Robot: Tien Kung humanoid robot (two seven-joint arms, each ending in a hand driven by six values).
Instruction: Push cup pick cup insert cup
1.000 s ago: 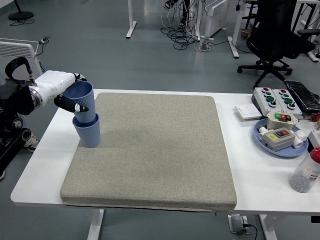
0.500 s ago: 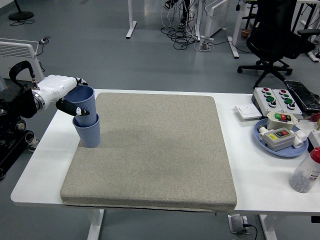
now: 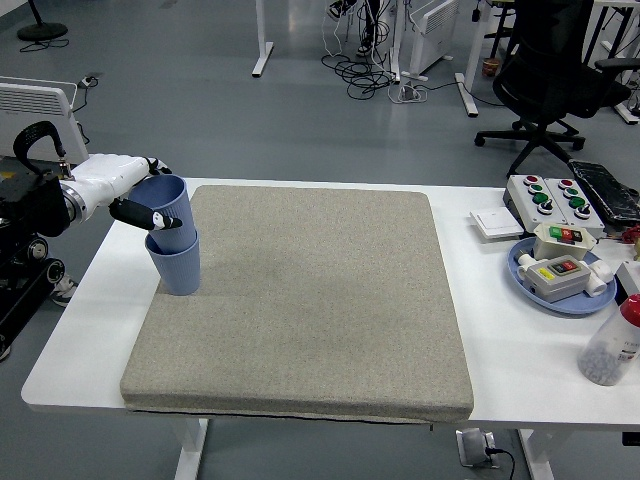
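Observation:
Two blue cups are nested at the left edge of the grey mat point(image 3: 300, 300). The upper cup point(image 3: 167, 203) sits inside the lower cup point(image 3: 176, 263), which stands upright on the mat. My left hand point(image 3: 140, 195), white with black fingers, reaches in from the left and is curled around the upper cup's side near its rim. The right arm is out of view.
A blue tray point(image 3: 560, 275) with button boxes sits at the right of the white table point(image 3: 520, 370). A control box point(image 3: 548, 196), a white plate point(image 3: 495, 223) and a bottle point(image 3: 612, 343) stand nearby. An office chair point(image 3: 560, 70) stands behind the table.
The upper cup has sunk deeper into the lower cup. My left hand has moved slightly.

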